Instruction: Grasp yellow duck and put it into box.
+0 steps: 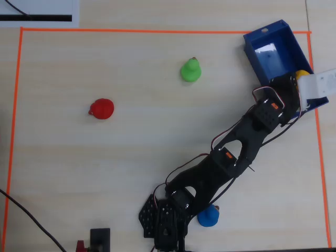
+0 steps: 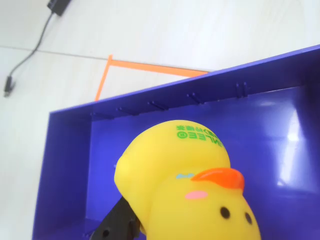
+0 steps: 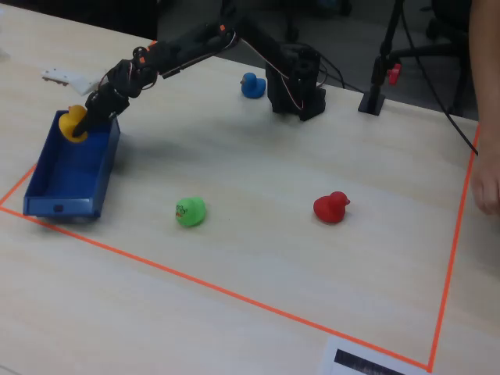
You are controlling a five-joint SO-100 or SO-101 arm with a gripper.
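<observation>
The yellow duck point(image 2: 190, 185) fills the lower wrist view, head down, with green print on its underside. My gripper point(image 2: 170, 225) is shut on it; one black finger point(image 2: 117, 225) shows at its left and the other is hidden behind it. The duck hangs over the open dark blue box point(image 2: 65, 165), at about rim height, near one end. In the overhead view the duck point(image 1: 302, 75) shows beside my gripper point(image 1: 296, 86) at the near end of the box point(image 1: 265, 29). In the fixed view my gripper point(image 3: 82, 129) holds the duck point(image 3: 73, 123) over the far end of the box point(image 3: 108, 168).
A green duck point(image 1: 190, 70), a red duck point(image 1: 101, 109) and a blue duck point(image 1: 209, 216) beside the arm base stand on the table. Orange tape point(image 1: 157, 30) frames the work area. A black stand point(image 3: 375, 94) and a person's hand point(image 3: 488, 183) are at the right in the fixed view.
</observation>
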